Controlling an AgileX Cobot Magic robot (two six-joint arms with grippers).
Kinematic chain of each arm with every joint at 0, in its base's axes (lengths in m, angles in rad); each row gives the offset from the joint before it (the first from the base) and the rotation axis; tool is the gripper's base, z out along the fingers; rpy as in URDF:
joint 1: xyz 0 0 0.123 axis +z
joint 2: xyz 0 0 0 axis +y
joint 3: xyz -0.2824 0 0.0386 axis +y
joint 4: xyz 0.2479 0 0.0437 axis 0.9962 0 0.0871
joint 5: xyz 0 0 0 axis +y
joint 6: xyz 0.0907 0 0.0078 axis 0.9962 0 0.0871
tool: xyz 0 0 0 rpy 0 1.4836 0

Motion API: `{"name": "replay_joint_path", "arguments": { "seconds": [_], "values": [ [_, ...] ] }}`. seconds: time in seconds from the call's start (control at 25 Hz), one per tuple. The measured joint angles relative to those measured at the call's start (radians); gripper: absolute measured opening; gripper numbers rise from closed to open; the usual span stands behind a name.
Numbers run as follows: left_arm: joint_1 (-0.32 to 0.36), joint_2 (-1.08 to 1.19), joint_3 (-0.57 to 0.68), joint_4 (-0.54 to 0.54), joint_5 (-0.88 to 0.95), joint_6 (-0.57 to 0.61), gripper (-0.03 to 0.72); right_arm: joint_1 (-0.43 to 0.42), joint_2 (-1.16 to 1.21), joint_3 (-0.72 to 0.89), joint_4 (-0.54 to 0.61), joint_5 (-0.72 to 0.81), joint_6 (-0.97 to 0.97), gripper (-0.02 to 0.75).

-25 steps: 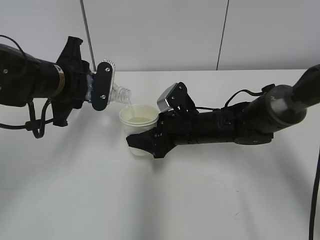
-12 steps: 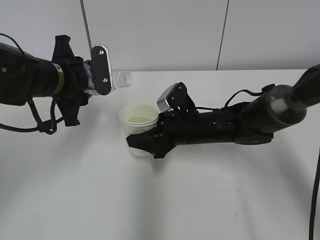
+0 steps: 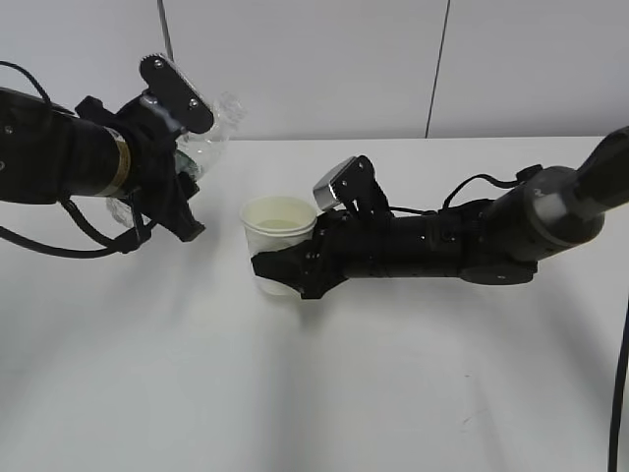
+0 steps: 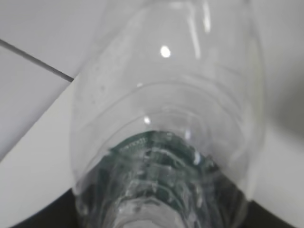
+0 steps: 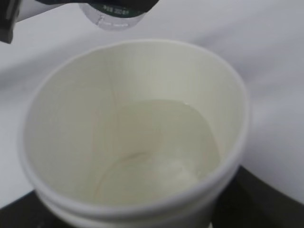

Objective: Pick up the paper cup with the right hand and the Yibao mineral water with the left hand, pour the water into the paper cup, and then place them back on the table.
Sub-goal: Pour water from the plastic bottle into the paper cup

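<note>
My right gripper (image 3: pixel 285 267) is shut on the paper cup (image 3: pixel 277 236), held upright just above the table (image 3: pixel 393 393). In the right wrist view the paper cup (image 5: pixel 133 137) fills the frame, with clear water in its bottom. My left gripper (image 3: pixel 172 147) is shut on the Yibao mineral water (image 3: pixel 206 138), held up left of the cup with its neck tilted up and to the right. In the left wrist view the clear bottle (image 4: pixel 166 118) fills the frame, green label low; the fingers are hidden. The bottle's bottom shows in the right wrist view (image 5: pixel 111 13).
A grey wall (image 3: pixel 324 59) with two dark vertical seams stands behind the table's far edge. Black cables hang from the left arm (image 3: pixel 69 157) and trail behind the right arm (image 3: pixel 472 241).
The left gripper has rolled the bottle back from pouring over the cup to neck-up, almost in place. The stream has stopped. The right gripper and cup hardly moved.
</note>
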Motion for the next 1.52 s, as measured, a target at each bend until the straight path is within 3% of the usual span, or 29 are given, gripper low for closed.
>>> {"name": "replay_joint_path", "arguments": {
  "seconds": [0.2, 0.48, 0.68, 1.0, 1.16, 1.52],
  "values": [
    [0.000, 0.034, -0.002, 0.000, 0.018, -0.181, 0.337, -0.002, 0.000, 0.000, 0.023, 0.002, 0.000, 0.496],
    [0.007, 0.090, -0.002, 0.001, 0.038, -0.299, 0.337, -0.002, 0.000, 0.000, 0.031, 0.020, 0.002, 0.496],
    [0.066, 0.091, -0.002, 0.021, 0.019, -0.422, 0.337, -0.002, 0.000, 0.000, 0.050, 0.020, 0.002, 0.496],
    [0.171, 0.093, -0.002, 0.176, -0.057, -0.674, 0.337, -0.002, 0.000, 0.000, 0.093, 0.022, 0.002, 0.496],
    [0.212, 0.116, -0.033, 0.192, -0.064, -0.716, 0.337, -0.002, 0.000, 0.000, 0.110, 0.022, 0.002, 0.496],
    [0.217, 0.171, -0.140, 0.196, -0.093, -0.728, 0.337, -0.002, 0.000, 0.000, 0.123, 0.022, 0.002, 0.496]
  ]
}}
